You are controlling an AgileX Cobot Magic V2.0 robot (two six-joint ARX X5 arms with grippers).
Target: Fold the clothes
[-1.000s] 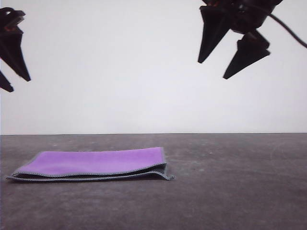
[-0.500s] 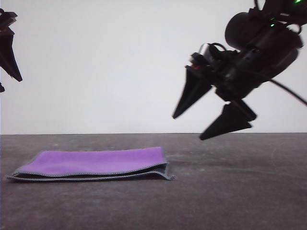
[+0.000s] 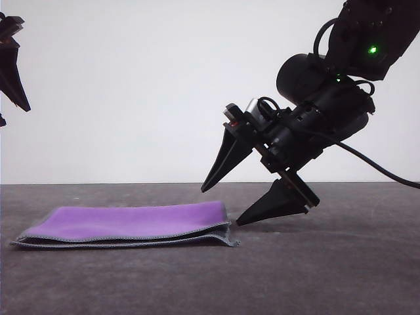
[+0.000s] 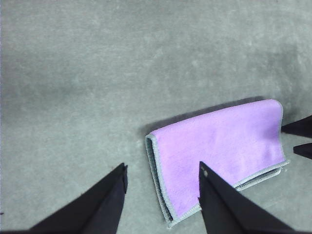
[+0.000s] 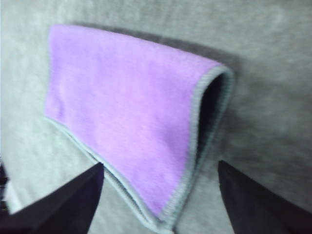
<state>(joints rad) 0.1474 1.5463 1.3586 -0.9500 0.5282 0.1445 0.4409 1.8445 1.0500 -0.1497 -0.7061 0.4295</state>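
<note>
The clothes are a small cloth lying folded in half on the dark table, purple face up, grey hem along the front edge and a dark inner face showing at the right end. My right gripper is open and low, its fingertips just beside the cloth's right end, one above and one near table level. In the right wrist view the clothes lie ahead of the spread fingers. My left gripper is raised at the far left, open; its wrist view shows the clothes below the parted fingers.
The dark grey table stretches in front of and to the right of the cloth. A plain white wall stands behind. A black cable trails from the right arm toward the right edge.
My right gripper has come down from the upper right and moved left, its tips now beside the cloth's right end. The left gripper has stayed high at the left. The cloth has not moved.
</note>
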